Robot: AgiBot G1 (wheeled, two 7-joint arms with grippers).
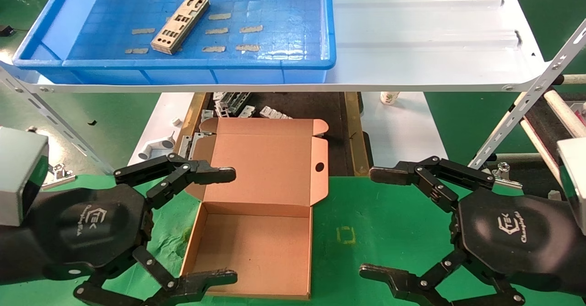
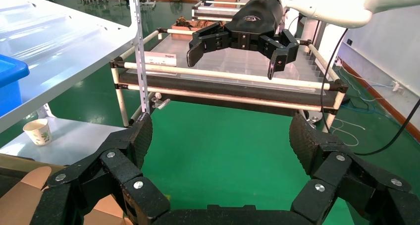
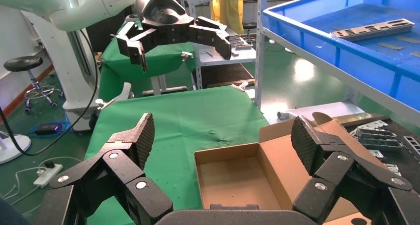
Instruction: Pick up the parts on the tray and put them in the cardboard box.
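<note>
1. On the raised white metal shelf (image 1: pixel 425 35), the large shallow bright blue plastic tray (image 1: pixel 329 31) is sitting toward the robot's left, and one thin silver metal plate with punched cut-outs (image 1: pixel 181 23) is lying on its gridded floor among small tan tape scraps (image 1: pixel 251 29).
2. Below the shelf, the flat brown cardboard box (image 1: pixel 256 232) is resting open on the green cloth (image 1: pixel 389 223), its lid folded back and its bottom showing no parts.
3. The left gripper (image 1: pixel 226 226) is hovering low beside the box's left wall with its fingers spread wide and nothing between them.
4. The right gripper (image 1: pixel 373 223) is hanging well apart on the other side of the box, equally wide and holding nothing.
5. The plate is lying up and ahead of the left gripper, its long axis running diagonally from near-left to far-right, so the left arm looks the nearer one; the reach likely calls for rising over the tray's rim and turning the fingers across the plate's narrow width.
</note>
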